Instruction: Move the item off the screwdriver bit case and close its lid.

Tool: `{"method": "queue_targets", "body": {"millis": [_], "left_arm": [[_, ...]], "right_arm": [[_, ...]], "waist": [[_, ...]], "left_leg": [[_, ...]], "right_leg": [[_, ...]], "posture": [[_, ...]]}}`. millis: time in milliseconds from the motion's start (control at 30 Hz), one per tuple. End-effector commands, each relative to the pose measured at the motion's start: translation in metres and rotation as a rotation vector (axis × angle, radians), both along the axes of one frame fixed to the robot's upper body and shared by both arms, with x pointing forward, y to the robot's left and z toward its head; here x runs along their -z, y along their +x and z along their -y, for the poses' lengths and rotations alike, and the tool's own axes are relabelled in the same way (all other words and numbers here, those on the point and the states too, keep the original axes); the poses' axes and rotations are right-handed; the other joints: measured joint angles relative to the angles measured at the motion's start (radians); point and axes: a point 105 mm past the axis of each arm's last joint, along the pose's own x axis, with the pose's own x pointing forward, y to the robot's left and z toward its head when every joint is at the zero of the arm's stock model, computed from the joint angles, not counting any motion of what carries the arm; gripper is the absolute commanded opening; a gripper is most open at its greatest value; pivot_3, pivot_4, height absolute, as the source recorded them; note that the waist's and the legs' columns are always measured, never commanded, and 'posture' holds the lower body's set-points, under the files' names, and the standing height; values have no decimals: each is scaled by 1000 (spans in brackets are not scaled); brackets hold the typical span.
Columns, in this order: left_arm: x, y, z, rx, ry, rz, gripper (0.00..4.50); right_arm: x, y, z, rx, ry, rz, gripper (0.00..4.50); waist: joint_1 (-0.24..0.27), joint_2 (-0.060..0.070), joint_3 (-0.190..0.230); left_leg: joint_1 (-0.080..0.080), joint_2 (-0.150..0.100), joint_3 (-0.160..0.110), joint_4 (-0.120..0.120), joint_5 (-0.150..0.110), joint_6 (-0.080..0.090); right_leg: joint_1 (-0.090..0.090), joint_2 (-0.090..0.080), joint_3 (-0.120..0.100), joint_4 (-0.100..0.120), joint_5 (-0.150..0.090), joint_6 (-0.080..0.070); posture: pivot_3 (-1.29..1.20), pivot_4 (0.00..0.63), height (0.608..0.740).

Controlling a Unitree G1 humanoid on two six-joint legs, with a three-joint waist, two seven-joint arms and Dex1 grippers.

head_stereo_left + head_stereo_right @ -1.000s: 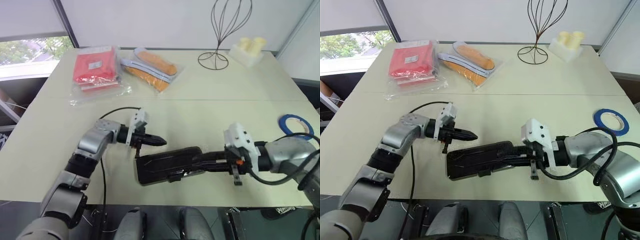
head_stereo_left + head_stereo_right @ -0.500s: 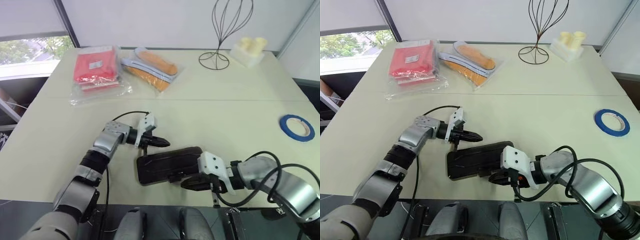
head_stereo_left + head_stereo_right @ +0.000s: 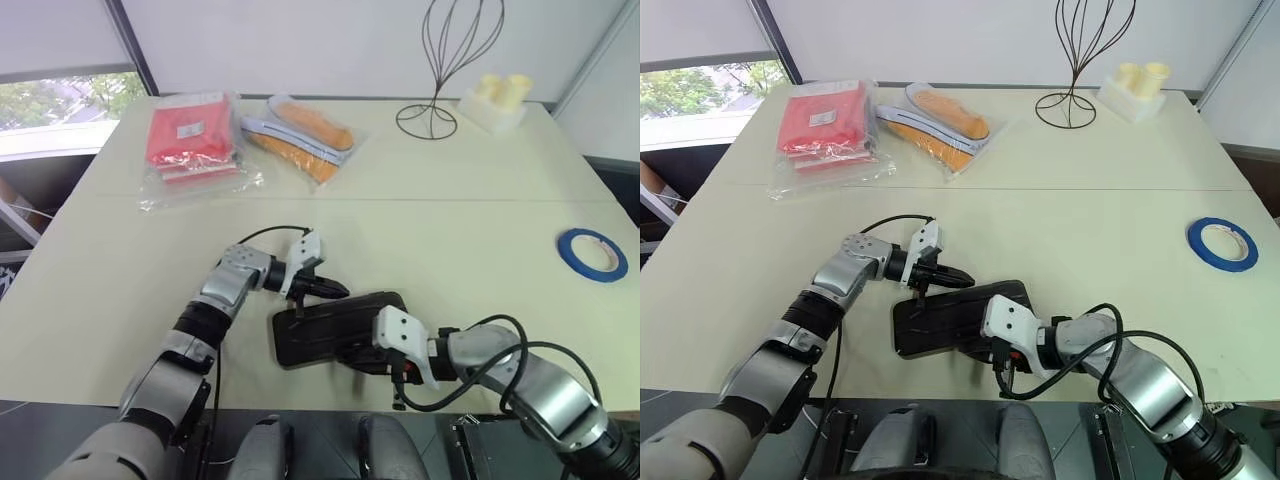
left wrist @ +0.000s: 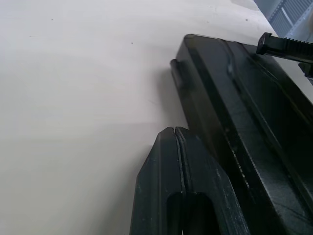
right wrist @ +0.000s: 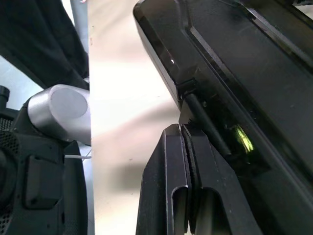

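The table [image 3: 420, 240] carries the closed case [image 3: 330, 330] near its front edge. The left gripper [image 3: 335, 291], fingers together, sits at the case's 11 o'clock; the right gripper [image 3: 362, 362], fingers together, at 5 o'clock. The tape [image 3: 592, 254] lies well apart at 3 o'clock.

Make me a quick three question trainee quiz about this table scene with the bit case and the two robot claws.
1. True or false: the blue roll of tape lies on the screwdriver bit case.
2. Which claw is at the case's front edge by the latch?
A. left claw
B. right claw
3. Fill in: the fingers of both claws are ____.

Key:
1. False; it lies on the table, far to the right of the case.
2. B; the left claw is at the case's far edge.
3. Shut; neither holds anything.
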Motion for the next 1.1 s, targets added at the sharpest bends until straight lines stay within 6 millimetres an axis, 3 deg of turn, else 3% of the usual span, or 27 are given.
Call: {"method": "queue_targets", "body": {"millis": [33,800,900,1100], "left_arm": [[4,-5,3,37,22,14,0],[35,-25,-5,73,78,-58,0],[32,-19,-8,44,80,-24,0],[-5,3,-28,-64,0,72,0]], "right_arm": [[-1,7,3,39,-13,62,31],[6,36,19,128,-114,256,31],[6,25,21,83,-108,173,31],[-17,-3,38,-3,-116,78,31]], "waist": [[0,0,0],[-7,-1,-6],[-6,0,-7],[-6,0,-7]], "left_leg": [[0,0,0,0,0,0],[4,2,0,0,0,0],[4,2,0,0,0,0],[3,2,-1,0,0,0]], "right_leg": [[0,0,0,0,0,0],[3,2,0,1,0,0],[3,2,0,1,0,0],[2,2,0,0,0,0]], "posture": [[0,150,740],[0,150,740],[0,150,740],[0,150,740]]}}
